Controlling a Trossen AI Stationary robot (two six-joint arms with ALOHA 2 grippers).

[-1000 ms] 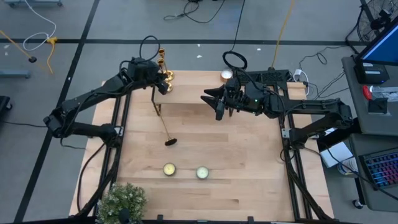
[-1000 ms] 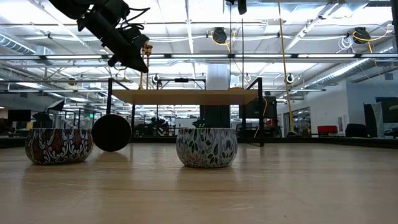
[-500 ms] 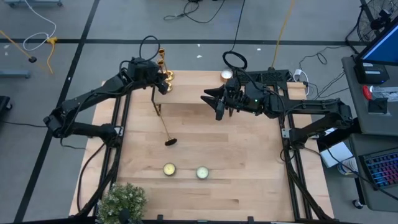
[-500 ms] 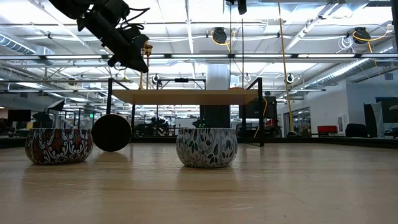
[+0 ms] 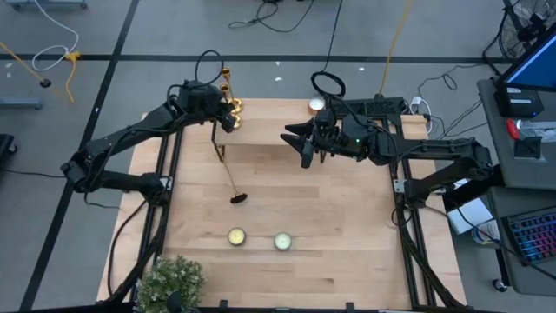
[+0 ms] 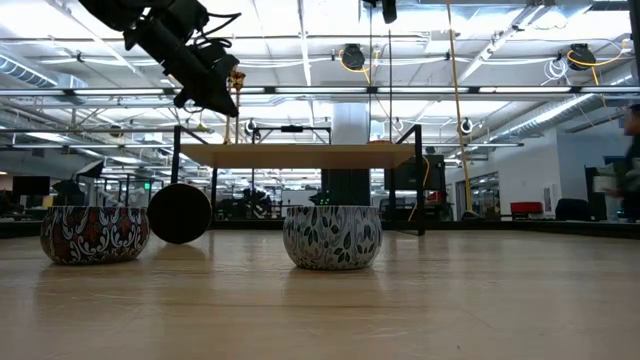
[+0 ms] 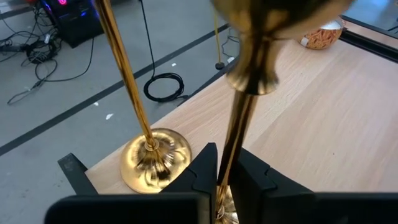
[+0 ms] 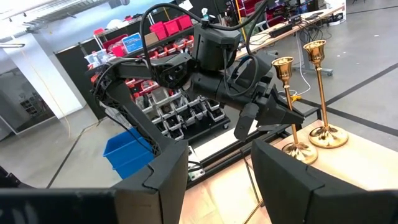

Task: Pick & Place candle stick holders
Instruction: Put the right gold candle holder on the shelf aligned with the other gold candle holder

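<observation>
New person (image 6: 628, 150); left claw (image 7: 225, 165) on candlestick (image 7: 247, 99).

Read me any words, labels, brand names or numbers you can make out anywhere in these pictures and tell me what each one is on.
None can be read.
The blue sign on the shelving in the right wrist view carries print too small to read.
The patterned tins show only leaf and flower decoration, no lettering.
The candle stick holders and both arms carry no legible marking.

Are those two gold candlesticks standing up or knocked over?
Standing: both gold candlesticks rest on their round bases, stems vertical, cups on top.
</observation>
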